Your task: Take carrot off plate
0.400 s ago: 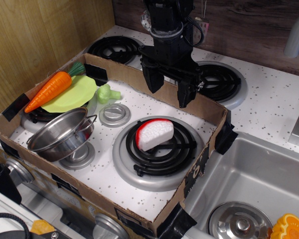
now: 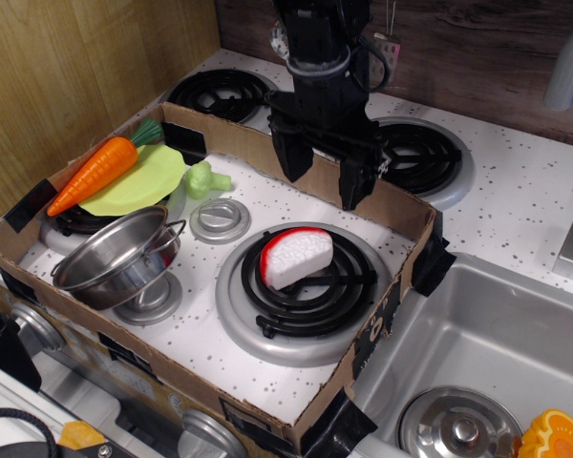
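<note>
The orange carrot with a dark green stub lies slanted across the lime-green plate at the left of the cardboard tray, its tip past the plate's edge. My gripper hangs open and empty above the tray's back wall, well to the right of the carrot, its two black fingers pointing down.
A steel pot stands tilted in front of the plate. A small green toy lies right of the plate. A red-and-white toy sits on the front burner. The cardboard tray wall borders a sink with an orange slice toy.
The gripper has shifted very slightly; nothing else has moved.
</note>
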Robot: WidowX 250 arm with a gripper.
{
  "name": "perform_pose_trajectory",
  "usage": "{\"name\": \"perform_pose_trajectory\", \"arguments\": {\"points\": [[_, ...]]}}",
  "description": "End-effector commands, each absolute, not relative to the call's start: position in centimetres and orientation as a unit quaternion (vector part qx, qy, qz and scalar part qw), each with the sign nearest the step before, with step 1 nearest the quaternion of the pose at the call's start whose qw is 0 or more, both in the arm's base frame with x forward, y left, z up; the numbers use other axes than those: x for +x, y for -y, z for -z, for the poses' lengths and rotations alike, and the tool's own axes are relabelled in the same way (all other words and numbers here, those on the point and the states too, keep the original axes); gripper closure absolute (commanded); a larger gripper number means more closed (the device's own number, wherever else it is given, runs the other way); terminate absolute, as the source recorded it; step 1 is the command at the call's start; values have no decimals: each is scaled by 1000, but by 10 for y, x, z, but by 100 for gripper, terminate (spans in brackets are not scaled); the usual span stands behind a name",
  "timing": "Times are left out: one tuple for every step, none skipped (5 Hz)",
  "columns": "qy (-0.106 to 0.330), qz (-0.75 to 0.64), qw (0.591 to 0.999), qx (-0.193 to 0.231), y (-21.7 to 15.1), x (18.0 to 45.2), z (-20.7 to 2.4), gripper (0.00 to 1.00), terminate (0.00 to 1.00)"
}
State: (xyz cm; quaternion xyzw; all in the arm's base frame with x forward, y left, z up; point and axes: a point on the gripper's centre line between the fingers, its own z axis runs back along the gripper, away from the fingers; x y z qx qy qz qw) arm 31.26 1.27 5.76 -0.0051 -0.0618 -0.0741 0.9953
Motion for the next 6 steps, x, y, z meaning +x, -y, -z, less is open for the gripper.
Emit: {"name": "perform_pose_trajectory", "arguments": {"points": [[94,63,993,42,-58,311,-84,0,0],[109,51,991,62,-79,308,-97,0,0],[106,32,990,85,-105,310,-102,0,0],[115,19,986,118,-128,307,-106,0,0],[118,-1,983,141,-144,303,-103,0,0],[106,-15,985,138,-158,298,-92,0,0]]}}
